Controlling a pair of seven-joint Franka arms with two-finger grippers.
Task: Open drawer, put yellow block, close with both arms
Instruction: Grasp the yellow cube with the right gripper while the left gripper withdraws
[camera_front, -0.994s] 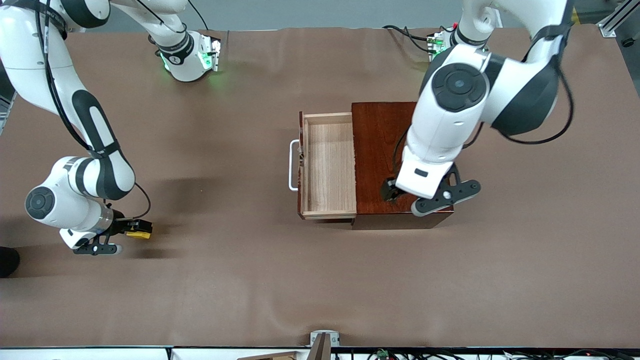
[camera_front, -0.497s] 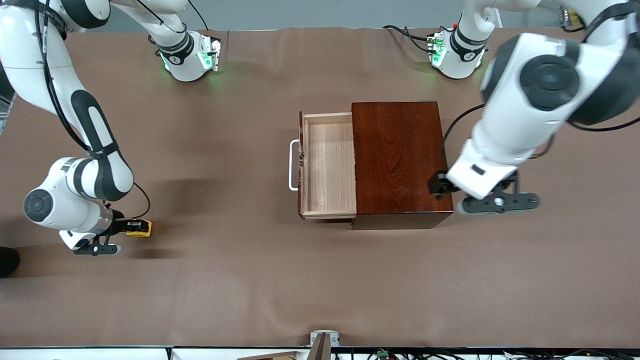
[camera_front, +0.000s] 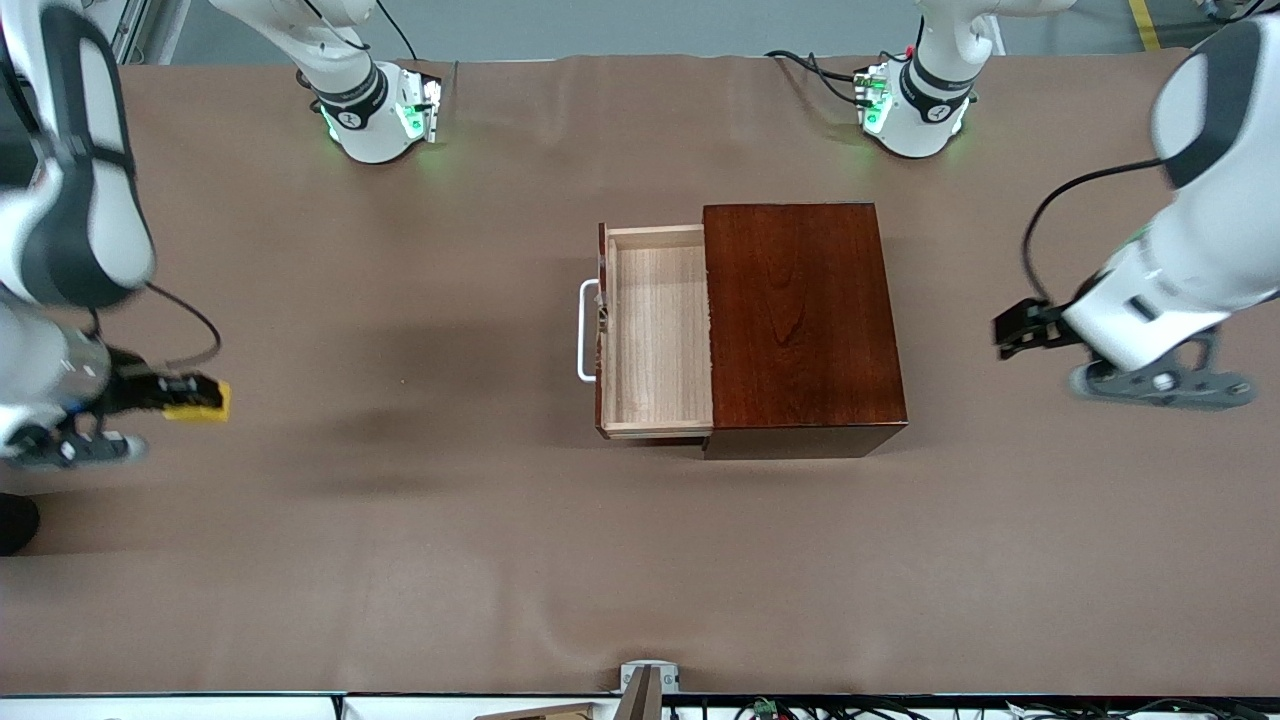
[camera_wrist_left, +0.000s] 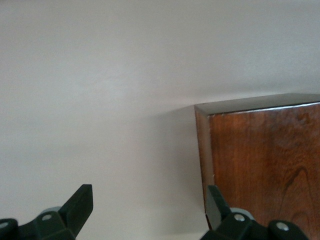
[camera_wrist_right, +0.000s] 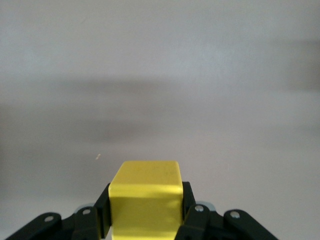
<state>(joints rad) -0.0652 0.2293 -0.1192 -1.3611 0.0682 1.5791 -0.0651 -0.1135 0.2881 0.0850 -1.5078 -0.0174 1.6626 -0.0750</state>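
Observation:
The drawer (camera_front: 656, 330) stands pulled open from the dark reddish-brown box (camera_front: 803, 320), its pale tray empty and its white handle (camera_front: 584, 331) toward the right arm's end. My right gripper (camera_front: 175, 392) is shut on the yellow block (camera_front: 198, 401) and holds it above the table at the right arm's end; the block fills the gap between the fingers in the right wrist view (camera_wrist_right: 145, 197). My left gripper (camera_front: 1012, 330) is open and empty over the table beside the box, toward the left arm's end. The left wrist view shows the box's corner (camera_wrist_left: 265, 165) by one finger (camera_wrist_left: 215, 202).
Brown table cover (camera_front: 450, 560) spreads all round the box. The two arm bases (camera_front: 375, 115) (camera_front: 915, 110) glow green along the table's edge farthest from the front camera. A small metal fitting (camera_front: 648, 680) sits at the edge nearest that camera.
My left arm has swung off the box top toward the left arm's end of the table. My right gripper has carried the yellow block up and toward the right arm's end.

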